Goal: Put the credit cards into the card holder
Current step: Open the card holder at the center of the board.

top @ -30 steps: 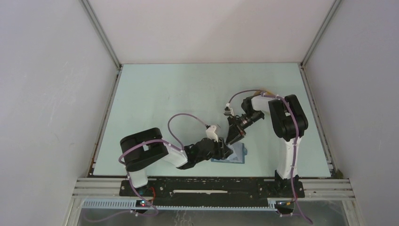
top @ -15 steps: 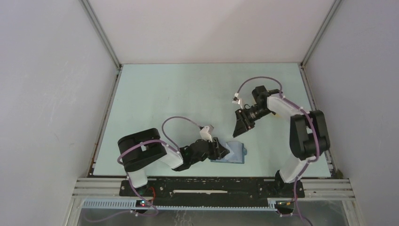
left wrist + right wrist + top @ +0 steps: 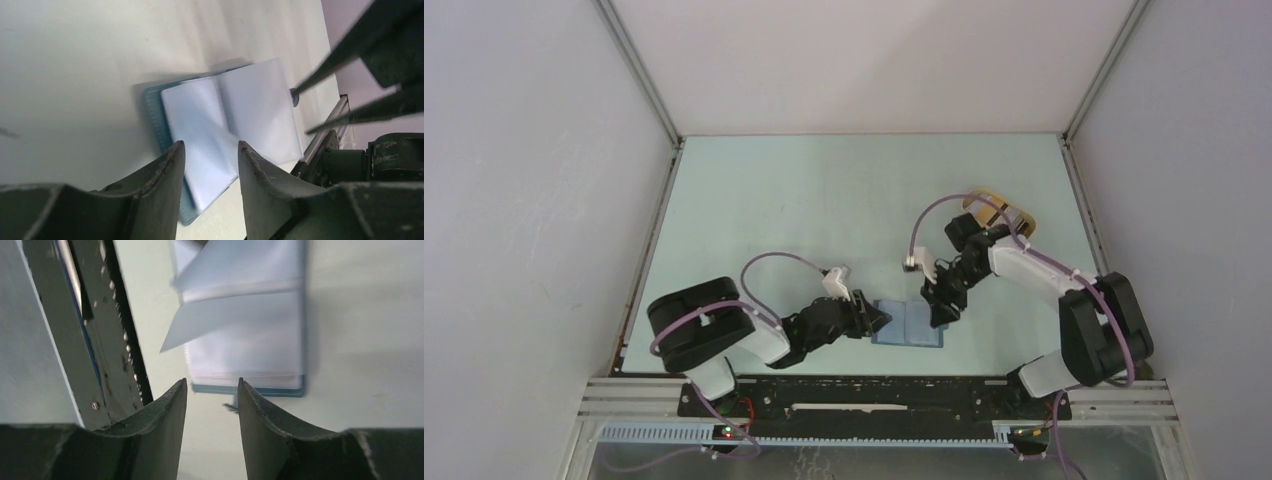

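The teal-blue card holder lies open on the table near the front edge, pale inner pockets facing up. My left gripper is open and empty, low at its left edge. In the left wrist view the holder lies just beyond the gripper. My right gripper is open and empty at the holder's right edge. In the right wrist view the holder lies just beyond the gripper, with one inner leaf lifted. Credit cards are in the tan tray at the back right.
A tan oval tray sits at the back right, partly under the right arm. The table's front rail runs close beside the holder. The right gripper's fingers show at the right of the left wrist view.
My left gripper has drawn back leftward off the holder. My right gripper swung up and away, then came down at the holder's right edge. The holder now lies open.
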{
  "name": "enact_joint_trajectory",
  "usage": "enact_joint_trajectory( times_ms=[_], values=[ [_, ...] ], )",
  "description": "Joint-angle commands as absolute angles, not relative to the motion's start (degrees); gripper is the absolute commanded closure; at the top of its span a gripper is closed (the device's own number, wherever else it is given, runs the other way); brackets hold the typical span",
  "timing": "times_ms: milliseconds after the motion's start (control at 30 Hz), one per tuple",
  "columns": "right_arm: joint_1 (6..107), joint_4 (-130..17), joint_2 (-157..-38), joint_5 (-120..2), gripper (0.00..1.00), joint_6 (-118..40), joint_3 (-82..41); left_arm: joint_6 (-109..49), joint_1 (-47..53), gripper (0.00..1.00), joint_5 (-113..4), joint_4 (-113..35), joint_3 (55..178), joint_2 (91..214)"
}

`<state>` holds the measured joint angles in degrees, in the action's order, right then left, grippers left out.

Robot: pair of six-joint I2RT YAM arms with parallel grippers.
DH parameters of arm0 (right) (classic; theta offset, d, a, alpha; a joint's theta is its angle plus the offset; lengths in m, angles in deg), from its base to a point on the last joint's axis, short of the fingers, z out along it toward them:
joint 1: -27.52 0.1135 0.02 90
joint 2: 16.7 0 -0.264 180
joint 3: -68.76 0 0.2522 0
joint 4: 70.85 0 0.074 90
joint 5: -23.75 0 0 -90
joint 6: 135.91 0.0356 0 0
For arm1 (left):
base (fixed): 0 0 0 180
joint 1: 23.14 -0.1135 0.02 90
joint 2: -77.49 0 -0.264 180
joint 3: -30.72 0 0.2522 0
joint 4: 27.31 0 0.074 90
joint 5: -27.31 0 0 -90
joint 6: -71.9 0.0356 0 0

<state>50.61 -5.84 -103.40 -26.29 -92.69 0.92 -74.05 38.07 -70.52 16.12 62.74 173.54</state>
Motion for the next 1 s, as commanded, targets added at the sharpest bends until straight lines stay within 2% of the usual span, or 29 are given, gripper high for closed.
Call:
enact_joint_trajectory(
  times_ms=[0,133,267,400,567,700,833,967],
  values=[
    [54.89,-8.57,-94.39,-27.85,0.49,-110.29,8.02,-70.95,37.06,0.53,-75.27,11.18,58.77,164.57],
    [56.63,-10.45,-91.76,-28.53,0.47,-110.56,9.49,-67.71,37.06,0.6,-77.87,5.56,56.28,154.54],
    [56.4,-9.76,-94.22,-29.77,0.48,-109.04,8.86,-62.34,37.56,0.59,-74.93,1.66,55.59,143.46],
    [58.12,-10.65,-96.48,-32.62,0.48,-107.84,8.6,-57.96,40.48,0.57,-70.48,1.81,57.68,138.83],
    [58.74,-11.07,-97.56,-34.75,0.49,-106.29,8.09,-53.76,43.41,0.53,-68.78,4.58,59.0,142.21],
    [57.97,-9.73,-97.67,-33.69,0.49,-107.03,7.84,-52.04,44.57,0.5,-67.98,12.94,58.33,148.53],
    [56.02,-8.8,-98.18,-33.18,0.49,-107.23,7.54,-49.95,46.41,0.46,-68.54,14.97,61.87,155.26],
    [52.2,-5.8,-99.02,-25.78,0.49,-103.6,4.09,-49.66,47.83,0.44,-69.3,13.29,66.16,160.12]
  ],
)
